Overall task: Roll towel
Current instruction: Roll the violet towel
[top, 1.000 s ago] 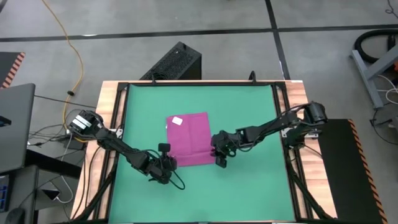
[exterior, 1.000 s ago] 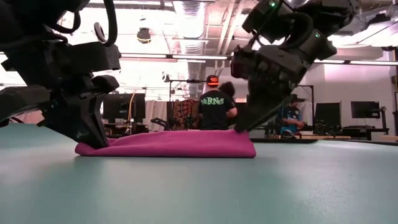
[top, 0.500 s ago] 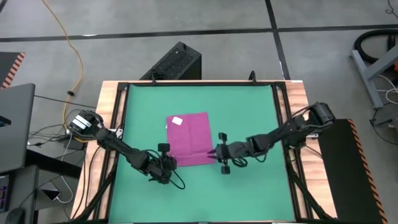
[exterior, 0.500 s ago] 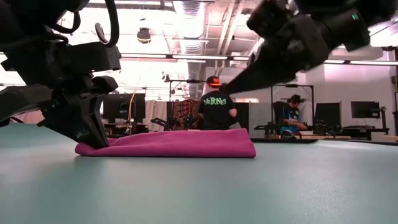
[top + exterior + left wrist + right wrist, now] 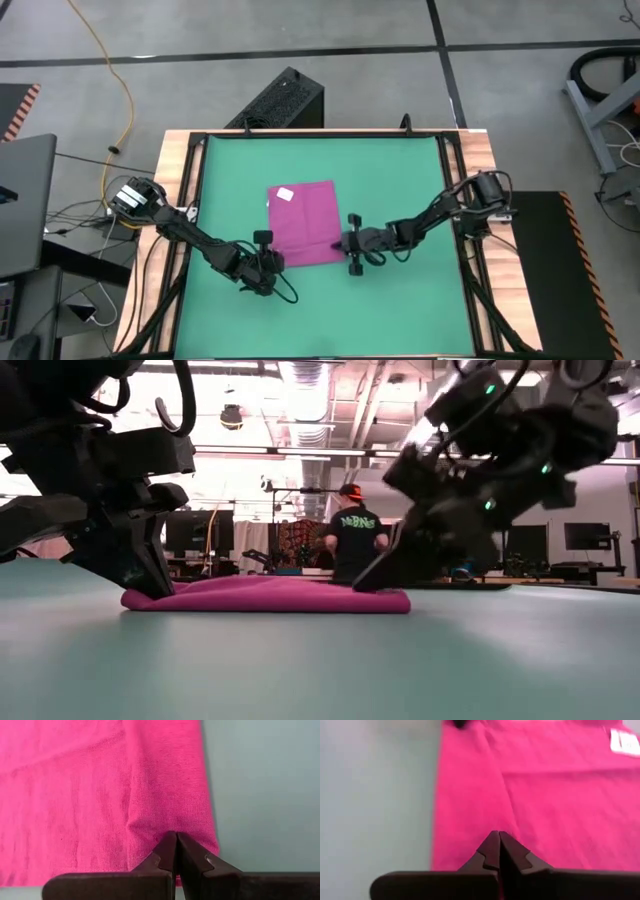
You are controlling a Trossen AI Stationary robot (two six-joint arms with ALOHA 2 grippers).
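Pink towel [image 5: 303,222] flat mid green mat [image 5: 400,170]; soft, limp, best grabbed at near corners; left end effector [image 5: 272,262] pinched closed on its corner, right end effector [image 5: 343,246] closed on the other

towel [image 5: 100,795] cropped at left wrist edges

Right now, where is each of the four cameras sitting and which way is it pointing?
High view: overhead, facing straight down on the green mat, towel and both arms.
Low view: at table-top height, facing level across the towel into the room; both arms come down from above.
Left wrist view: on the left arm, facing the towel's corner past the left gripper.
Right wrist view: likewise, past the right gripper.
All four share the towel.
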